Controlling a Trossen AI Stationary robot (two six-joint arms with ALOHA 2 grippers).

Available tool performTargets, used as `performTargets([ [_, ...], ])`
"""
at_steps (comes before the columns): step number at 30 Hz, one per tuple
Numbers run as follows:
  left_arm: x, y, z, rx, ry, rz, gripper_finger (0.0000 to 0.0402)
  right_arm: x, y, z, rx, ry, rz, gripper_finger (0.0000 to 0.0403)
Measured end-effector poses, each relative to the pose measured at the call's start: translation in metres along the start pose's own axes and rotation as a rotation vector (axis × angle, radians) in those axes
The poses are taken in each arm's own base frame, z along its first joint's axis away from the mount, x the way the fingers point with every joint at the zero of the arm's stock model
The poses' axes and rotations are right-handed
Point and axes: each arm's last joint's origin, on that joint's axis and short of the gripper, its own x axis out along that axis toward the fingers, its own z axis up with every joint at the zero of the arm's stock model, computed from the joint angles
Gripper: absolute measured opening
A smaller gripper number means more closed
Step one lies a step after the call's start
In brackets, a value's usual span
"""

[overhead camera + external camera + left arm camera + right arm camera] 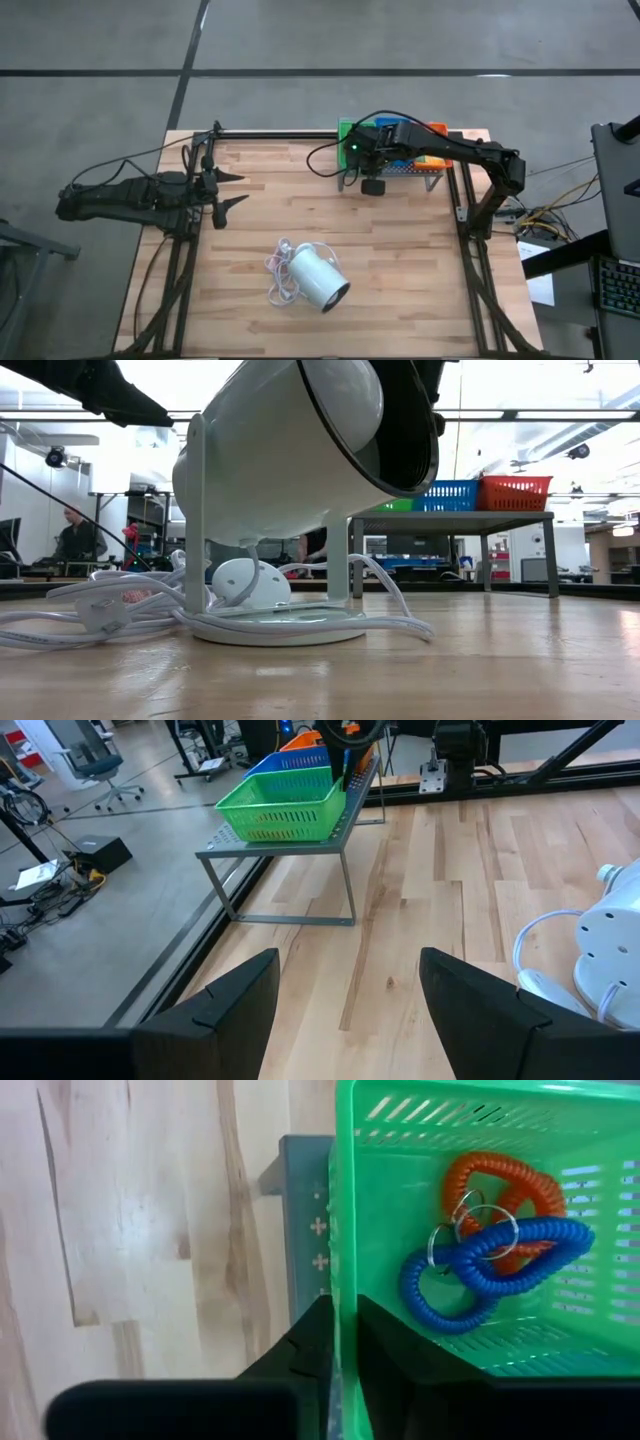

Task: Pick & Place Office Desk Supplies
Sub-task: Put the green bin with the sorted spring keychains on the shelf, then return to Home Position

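Note:
A green tray (470,1210) sits on the grey perforated stand (305,1220) at the table's far edge. A red loop (500,1180) and a blue loop (480,1270), joined by metal rings, lie inside it. A blue tray (295,762) and a red tray (515,492) stand beside it on the same stand. My right gripper (345,1305) points steeply down over the green tray, shut on its wall. My left gripper (350,960) waits open at the table's left side, above the wood, with nothing between its fingers. My right gripper has the rim of one side wall of the green tray (343,1270) between its two fingers. One finger is inside the tray and one outside. The fingers come from above, slanting down. The tray stays upright on the stand.
A big white cylinder (318,278) on a round base lies in the table's near middle with its white cord (278,275) coiled beside it. Bare wood lies between it and the stand (400,172). A person (75,538) sits in the room behind the table.

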Motion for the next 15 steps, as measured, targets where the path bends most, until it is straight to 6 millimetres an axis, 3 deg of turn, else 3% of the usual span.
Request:
performTargets([
  [15, 0.000, 0.000, 0.000, 0.000, 0.000, 0.000, 0.0244, -0.011, -0.001, 0.003, 0.171, -0.092, 0.038, 0.0141],
])
